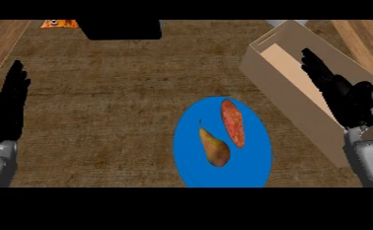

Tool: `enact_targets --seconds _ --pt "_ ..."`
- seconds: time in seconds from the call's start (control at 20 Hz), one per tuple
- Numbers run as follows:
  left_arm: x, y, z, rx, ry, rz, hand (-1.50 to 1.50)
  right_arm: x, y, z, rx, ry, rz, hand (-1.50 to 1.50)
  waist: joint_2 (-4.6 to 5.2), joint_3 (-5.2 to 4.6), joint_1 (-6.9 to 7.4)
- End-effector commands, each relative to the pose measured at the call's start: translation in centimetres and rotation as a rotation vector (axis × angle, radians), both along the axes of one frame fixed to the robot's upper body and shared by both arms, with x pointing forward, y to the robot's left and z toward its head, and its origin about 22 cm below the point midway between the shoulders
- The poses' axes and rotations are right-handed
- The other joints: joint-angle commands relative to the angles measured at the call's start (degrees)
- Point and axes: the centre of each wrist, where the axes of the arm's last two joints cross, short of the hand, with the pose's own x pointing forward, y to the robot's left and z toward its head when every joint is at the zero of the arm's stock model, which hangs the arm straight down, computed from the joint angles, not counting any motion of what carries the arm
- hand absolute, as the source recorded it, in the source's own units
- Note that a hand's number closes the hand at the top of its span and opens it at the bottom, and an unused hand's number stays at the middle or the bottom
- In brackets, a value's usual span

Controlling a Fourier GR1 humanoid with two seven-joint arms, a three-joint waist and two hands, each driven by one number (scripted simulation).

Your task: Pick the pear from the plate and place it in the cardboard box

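Pear [214, 148] on blue plate [191, 165]

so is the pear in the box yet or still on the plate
Still on the plate: the pear lies on it beside a reddish sweet potato.

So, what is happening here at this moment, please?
Nothing is being held yet. The pear lies on the blue plate, beside a reddish oblong food item. The right robot hand is open, showing over the cardboard box at the right. The left robot hand rests open at the left edge. The pear has not yet been picked up.
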Motion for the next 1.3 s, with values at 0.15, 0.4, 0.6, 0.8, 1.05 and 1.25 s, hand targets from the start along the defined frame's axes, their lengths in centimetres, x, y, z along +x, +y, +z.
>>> enact_targets --seconds 0.15,0.4,0.6,0.8,1.05,1.25 --pt "2.1 -5.6 3.6 0.087 -0.161 -0.451 0.0 3.9 7.4 8.9 -0.046 -0.106 0.315 -1.5 1.66 1.19 3.91" --pt "1.8 -10.0 2.9 0.054 -0.188 -0.721 0.0 6.2 9.7 13.6 -0.387 -0.047 0.501 -1.5 2.19 1.17 4.92" --pt "1.7 -9.8 2.2 0.051 -0.182 -0.749 0.0 8.2 11.3 13.2 -0.4 -0.089 0.696 -1.5 2.11 1.39 4.68" --pt "1.4 -10.5 1.8 0.067 -0.186 -0.742 0.0 8.0 11.6 13.1 -0.519 -0.144 0.896 -1.5 1.88 1.45 3.82" --pt "1.5 -9.5 1.7 0.07 -0.189 -0.745 0.0 8.7 15.2 14.4 -0.746 -0.08 1.03 -1.5 1.71 1.38 4.02" --pt "2.0 -8.9 1.1 0.064 -0.173 -0.725 0.0 7.5 19.7 15.9 -0.962 -0.028 1.16 -1.5 1.45 1.31 3.31"
